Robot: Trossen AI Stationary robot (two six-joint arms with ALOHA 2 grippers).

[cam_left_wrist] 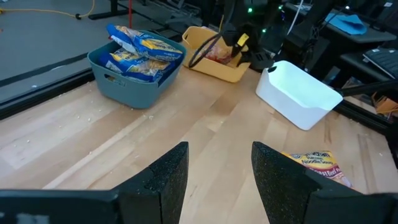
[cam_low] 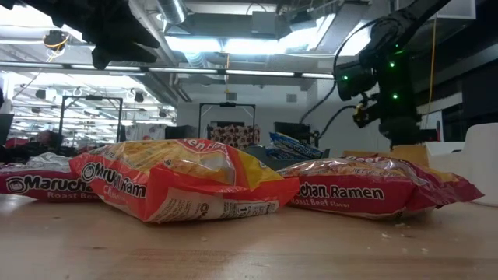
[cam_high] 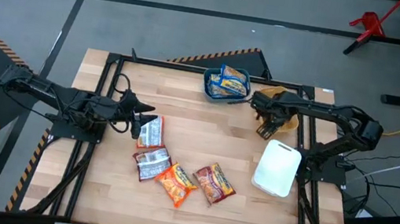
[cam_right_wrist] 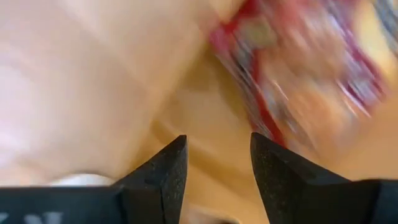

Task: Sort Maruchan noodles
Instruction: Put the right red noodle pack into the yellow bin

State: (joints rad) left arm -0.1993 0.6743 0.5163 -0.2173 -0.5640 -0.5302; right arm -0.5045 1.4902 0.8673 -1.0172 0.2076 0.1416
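Note:
Four Maruchan packets lie flat on the wooden table: two red-and-white ones [cam_high: 151, 131] [cam_high: 150, 163], an orange one [cam_high: 176, 184] [cam_low: 179, 187] and a red one [cam_high: 213, 183] [cam_low: 366, 190]. Blue-and-yellow packets [cam_high: 228, 80] [cam_left_wrist: 140, 53] fill the teal bin [cam_high: 211, 90]. Another red packet [cam_right_wrist: 298, 81] lies in the orange bin [cam_high: 287, 121] [cam_left_wrist: 217, 68]. My left gripper [cam_high: 140, 115] [cam_left_wrist: 217, 168] is open, just left of the upper red-and-white packet. My right gripper [cam_high: 265, 127] [cam_right_wrist: 217, 168] is open over the orange bin, with nothing between its fingers.
A white bin [cam_high: 277, 169] [cam_left_wrist: 298, 93] stands at the table's right edge, near side of the orange bin. A black frame [cam_high: 190, 68] borders the table. Bare wood lies between the packets and the bins and along the near edge.

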